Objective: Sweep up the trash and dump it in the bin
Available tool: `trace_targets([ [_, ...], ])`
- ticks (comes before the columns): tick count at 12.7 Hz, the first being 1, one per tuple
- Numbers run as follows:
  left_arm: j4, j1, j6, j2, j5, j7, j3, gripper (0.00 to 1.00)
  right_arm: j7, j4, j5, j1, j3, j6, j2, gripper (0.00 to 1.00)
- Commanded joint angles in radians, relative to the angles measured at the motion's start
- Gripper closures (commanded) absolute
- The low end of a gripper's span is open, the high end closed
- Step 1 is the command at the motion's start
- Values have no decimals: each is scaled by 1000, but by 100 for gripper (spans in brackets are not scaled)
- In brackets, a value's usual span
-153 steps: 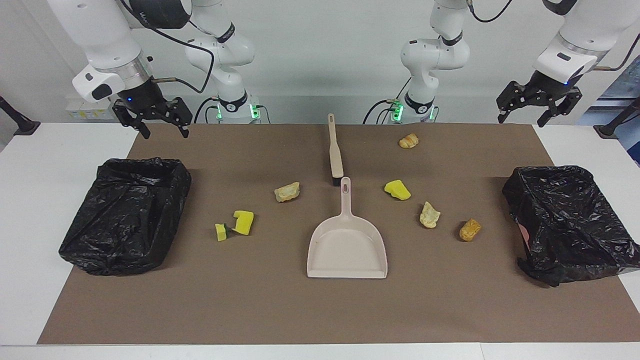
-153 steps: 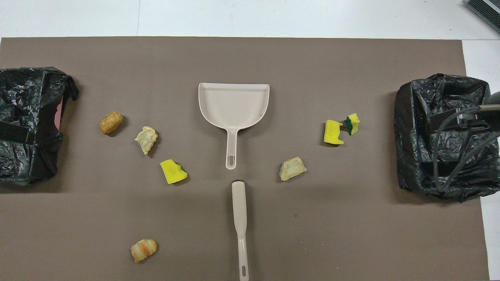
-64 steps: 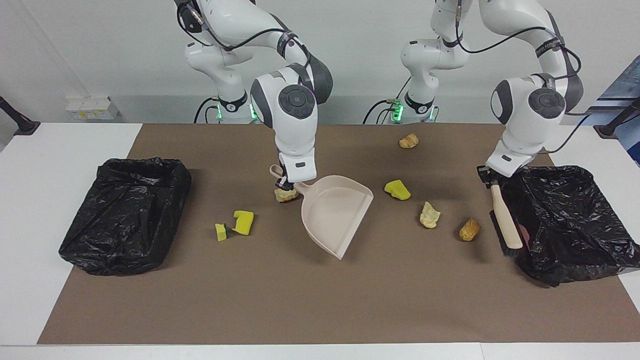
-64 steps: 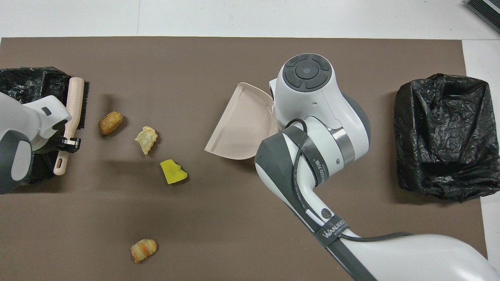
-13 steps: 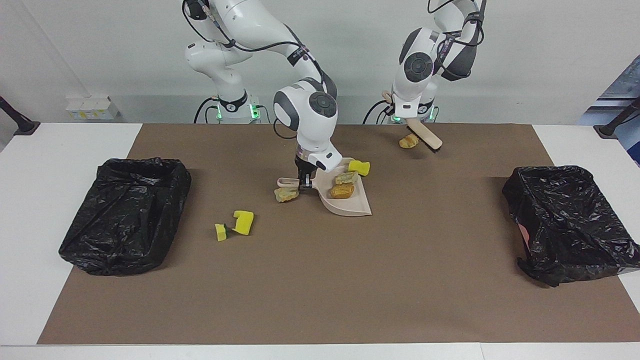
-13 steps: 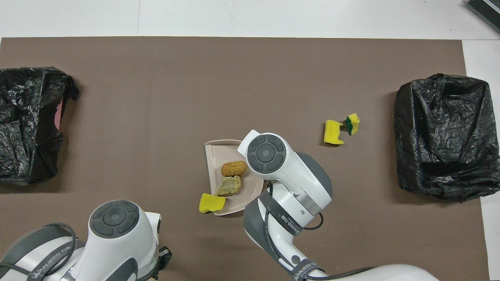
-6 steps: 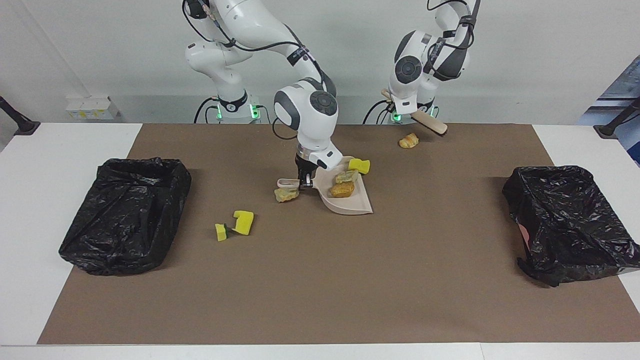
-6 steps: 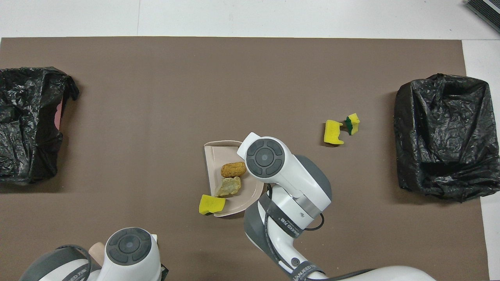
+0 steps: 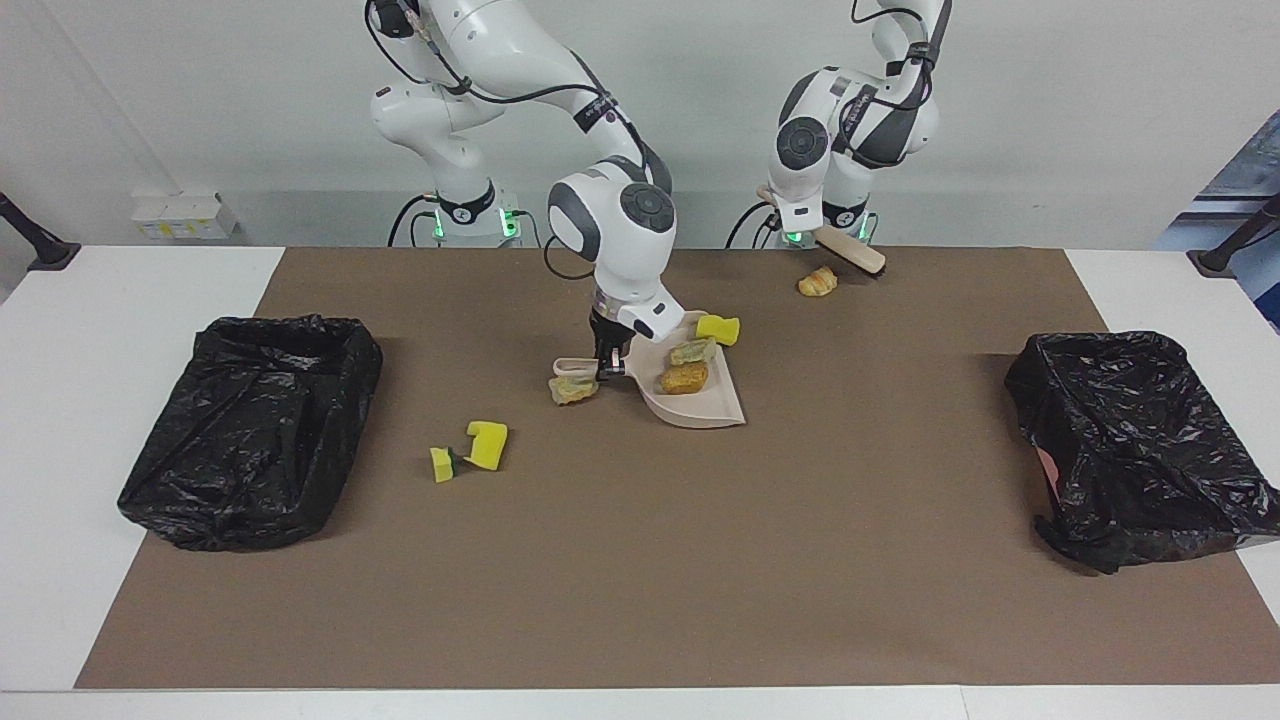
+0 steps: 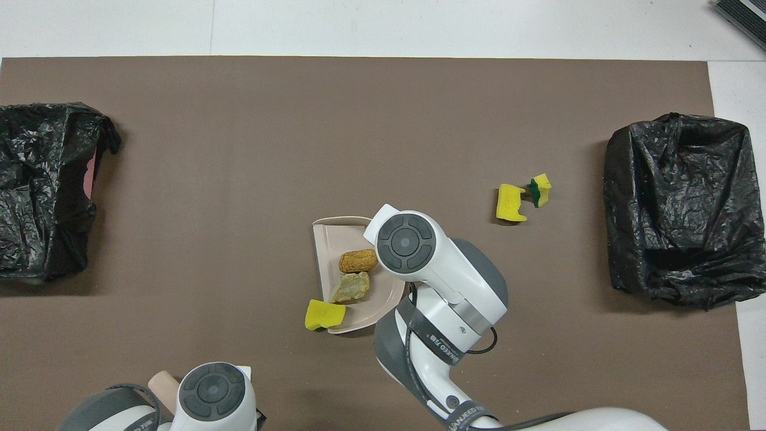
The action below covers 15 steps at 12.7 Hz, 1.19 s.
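Since half a second ago the brush (image 9: 848, 249) has dipped beside the croissant scrap (image 9: 817, 282); left gripper (image 9: 800, 222) clenched on it. Right gripper (image 9: 605, 362) clamps the dustpan (image 9: 700, 404) handle. Two scraps (image 9: 686, 377) lie inside, a yellow sponge (image 9: 718, 328) at its rim.

A white desk (image 9: 60, 330) carries a brown mat (image 9: 640, 580). On the mat lie two black bin bags (image 9: 250, 425) – one at each end – a dustpan (image 9: 705, 400) and loose scraps (image 9: 485, 444).
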Motion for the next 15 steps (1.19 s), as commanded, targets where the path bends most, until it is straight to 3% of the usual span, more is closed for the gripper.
trace_targets([
  [1,-18,-8,52,-2,2,54,15,100,-22,-37,-20,-9,4,7,-14,100],
  [5,-7,8,86,35,4,134,17,100,-1,14,-100,1,4,-97,-9,100],
  [10,123,58,147,202,13,261,19,100,45,35,-139,24,2,-174,-12,100],
  [15,206,41,299,285,-82,441,11,100,125,32,-117,21,6,-149,-6,100],
])
